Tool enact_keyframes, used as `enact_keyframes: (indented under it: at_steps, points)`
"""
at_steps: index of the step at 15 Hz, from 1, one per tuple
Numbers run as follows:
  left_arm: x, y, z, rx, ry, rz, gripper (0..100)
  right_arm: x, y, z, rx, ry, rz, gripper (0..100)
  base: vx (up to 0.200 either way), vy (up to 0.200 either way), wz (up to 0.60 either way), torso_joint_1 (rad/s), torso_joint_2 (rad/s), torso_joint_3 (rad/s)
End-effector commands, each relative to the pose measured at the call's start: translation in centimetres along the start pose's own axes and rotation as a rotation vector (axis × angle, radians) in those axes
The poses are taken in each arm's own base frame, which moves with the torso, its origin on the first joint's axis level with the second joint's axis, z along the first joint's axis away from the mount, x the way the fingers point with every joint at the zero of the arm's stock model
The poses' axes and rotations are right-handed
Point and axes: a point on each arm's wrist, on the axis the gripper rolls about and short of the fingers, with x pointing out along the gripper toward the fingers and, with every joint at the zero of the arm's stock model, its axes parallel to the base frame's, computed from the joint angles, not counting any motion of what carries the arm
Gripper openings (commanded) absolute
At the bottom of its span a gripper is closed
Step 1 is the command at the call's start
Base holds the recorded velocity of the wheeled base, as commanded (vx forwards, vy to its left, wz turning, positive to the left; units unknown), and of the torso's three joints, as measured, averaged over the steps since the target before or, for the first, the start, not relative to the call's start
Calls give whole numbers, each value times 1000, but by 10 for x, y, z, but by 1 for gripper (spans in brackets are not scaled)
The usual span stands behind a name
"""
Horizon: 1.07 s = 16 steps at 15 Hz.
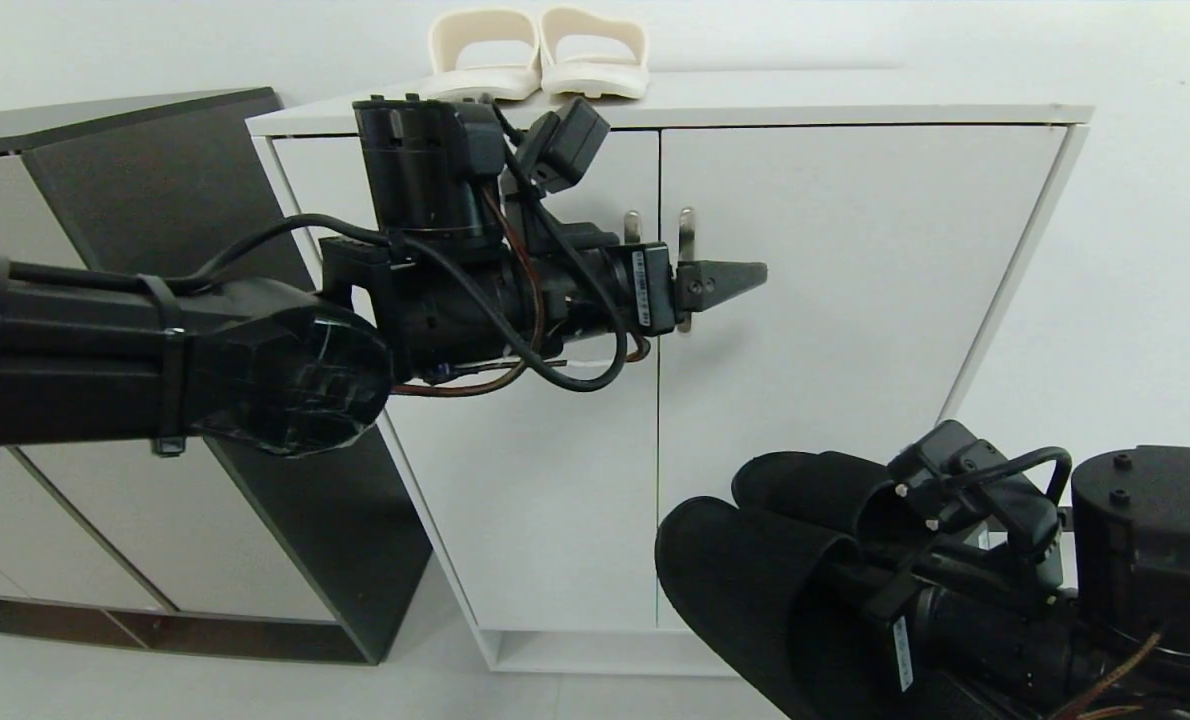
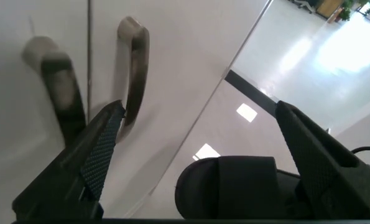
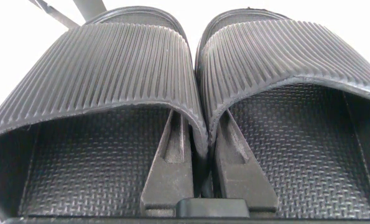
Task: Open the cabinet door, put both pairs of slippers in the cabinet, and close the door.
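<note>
Head view: your left gripper (image 1: 723,284), jaws apart, sits at the upright silver bar handle (image 1: 686,232) on the white cabinet (image 1: 855,300), its right door, with your right gripper (image 3: 199,134) clamped on the black ribbed rubber slippers (image 1: 755,580) below.

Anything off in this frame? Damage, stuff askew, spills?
Nothing stands out. Both cabinet doors sit flush and shut, the cream slippers rest side by side on the cabinet top, the right gripper pinches the black slippers evenly together, and the left gripper is open at the handle.
</note>
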Motion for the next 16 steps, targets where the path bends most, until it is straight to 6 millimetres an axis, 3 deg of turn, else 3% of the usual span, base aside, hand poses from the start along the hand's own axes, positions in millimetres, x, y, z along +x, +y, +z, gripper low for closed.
enact_keyframes:
  at_steps: [1, 5, 6, 10, 16]
  points:
    - [9, 5, -6, -6, 12, 6, 100, 1, 0, -1, -1, 3, 0, 0, 0, 0, 0, 0, 0, 0]
    - [17, 7, -6, -3, 6, -2, 100, 1, 0, -1, -1, 3, 0, 0, 0, 0, 0, 0, 0, 0]
    - [18, 6, -6, -2, 4, -4, 0, 1, 0, -1, -1, 5, 0, 0, 0, 0, 0, 0, 0, 0]
    - [12, 5, -7, -2, 10, -3, 0, -2, 0, -2, -1, 3, 25, 0, 0, 0, 0, 0, 0, 0]
    - [-29, -29, -18, 56, 54, -57, 0, -30, -1, -8, -18, -21, 241, 0, 0, 0, 0, 0, 0, 0]
